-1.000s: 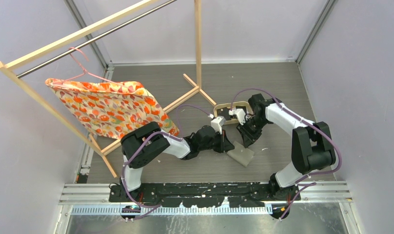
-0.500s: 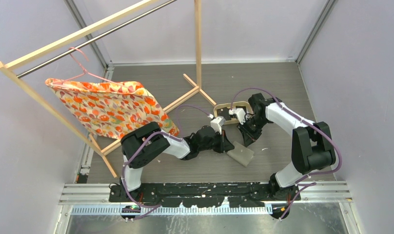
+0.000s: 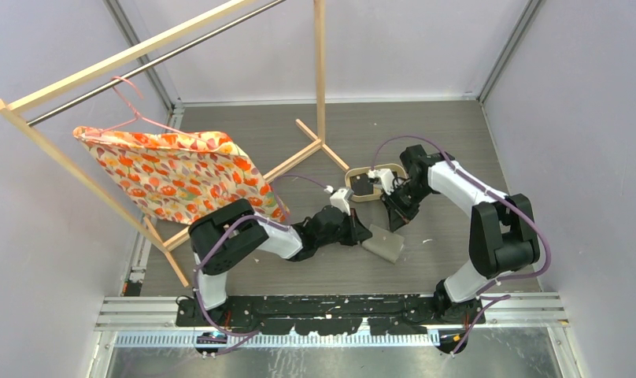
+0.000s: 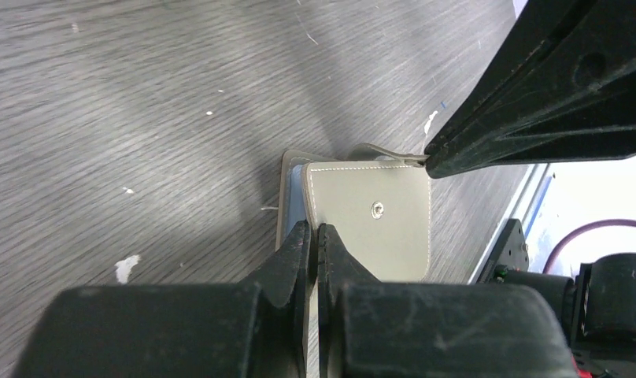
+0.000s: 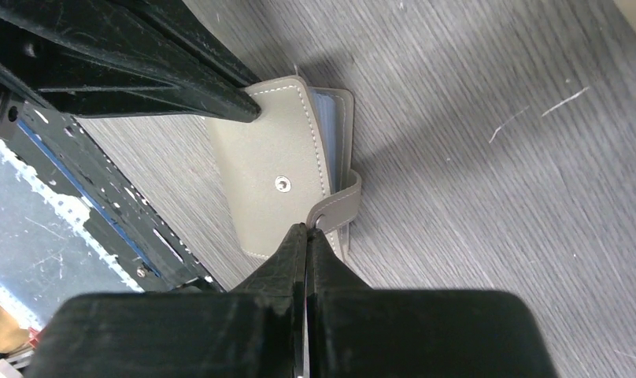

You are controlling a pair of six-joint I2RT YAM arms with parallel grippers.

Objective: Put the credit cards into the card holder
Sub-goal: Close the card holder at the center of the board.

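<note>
Left wrist view has the left gripper (image 4: 315, 230) with its fingers pressed together on the near edge of the card holder (image 4: 370, 220), a grey folding wallet lying flat on the table (image 4: 142, 118). The right wrist view shows the right gripper (image 5: 305, 232) likewise closed, pinching the wallet's little strap (image 5: 338, 206) just beside the snap button (image 5: 282, 183). Both claws therefore grip the same wallet from opposite sides, the left at a corner of the cover and the right at the strap.

My reading is that the task is at an early stage. The wallet is folded, with the cover lying over a pale blue layer that peeks out at the edge. Whether that layer is lining or a card cannot be told. Neither gripper carries a card. In the top view a dark flat shape (image 3: 366, 186) lies in the oval wooden tray (image 3: 350, 181) just beyond the wallet. It may be the credit cards, but it is too small to be sure. Opening the wallet, fetching each card and slotting it in all seem to remain.

The table is grey with a wood grain, scattered with white flecks (image 4: 126, 268). Plain pale walls (image 3: 393, 47) enclose it. A wooden clothes rack (image 3: 319, 71) stands to the left, with a pink hanger (image 3: 130, 98) carrying an orange floral cloth (image 3: 173, 177).
</note>
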